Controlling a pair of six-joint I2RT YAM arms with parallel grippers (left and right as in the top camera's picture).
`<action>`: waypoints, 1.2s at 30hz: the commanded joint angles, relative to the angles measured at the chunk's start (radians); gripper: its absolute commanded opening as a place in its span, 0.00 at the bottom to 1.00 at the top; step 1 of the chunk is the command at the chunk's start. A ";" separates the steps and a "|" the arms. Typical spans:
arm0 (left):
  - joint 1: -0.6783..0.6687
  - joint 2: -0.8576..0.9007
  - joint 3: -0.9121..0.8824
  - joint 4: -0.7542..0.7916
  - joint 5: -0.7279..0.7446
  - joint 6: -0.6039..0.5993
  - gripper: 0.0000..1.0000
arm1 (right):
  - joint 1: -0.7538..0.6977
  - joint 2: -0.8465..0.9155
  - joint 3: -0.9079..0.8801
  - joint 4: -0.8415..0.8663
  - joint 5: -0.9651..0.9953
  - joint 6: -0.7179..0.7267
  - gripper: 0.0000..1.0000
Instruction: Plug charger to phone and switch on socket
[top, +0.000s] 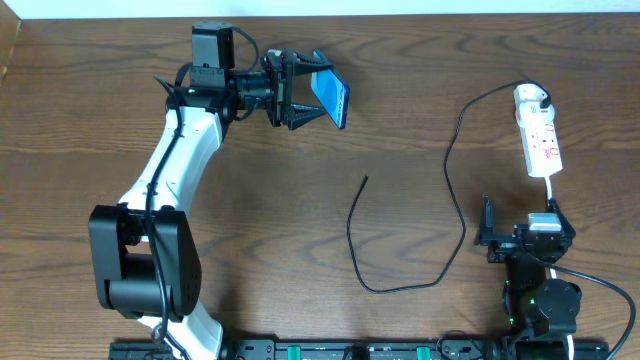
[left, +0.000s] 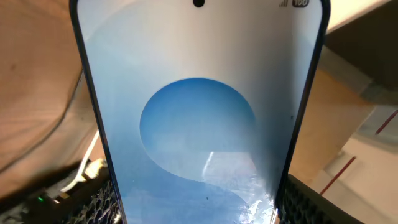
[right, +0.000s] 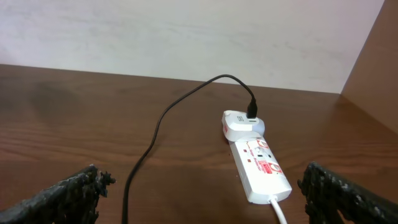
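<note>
My left gripper (top: 300, 92) is shut on the phone (top: 333, 97) and holds it off the table at the back middle, its blue screen tilted. In the left wrist view the phone (left: 199, 124) fills the frame, with a finger on each long edge. The charger's black cable (top: 455, 215) runs from a white plug (top: 530, 97) at the socket's far end and loops down the table. Its free tip (top: 365, 179) lies on the wood at mid-table. The socket (top: 543, 143) is a white strip at the right. My right gripper (top: 520, 225) stands open just in front of the socket (right: 261, 165), holding nothing.
The table's back edge meets a pale wall (right: 186, 31). A wooden side panel (right: 373, 68) rises at the far right. The socket's white cord (right: 281, 211) runs back toward my right gripper. A black rail (top: 330, 350) lines the front edge.
</note>
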 joint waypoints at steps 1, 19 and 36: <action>0.002 -0.030 0.017 0.006 0.032 -0.106 0.07 | -0.002 -0.005 -0.004 -0.001 -0.003 -0.013 0.99; 0.003 -0.030 0.017 0.006 0.084 -0.354 0.07 | -0.002 -0.005 -0.004 -0.001 -0.003 -0.013 0.99; 0.002 -0.030 0.017 0.006 0.130 -0.481 0.07 | -0.002 -0.005 -0.004 -0.001 -0.003 -0.013 0.99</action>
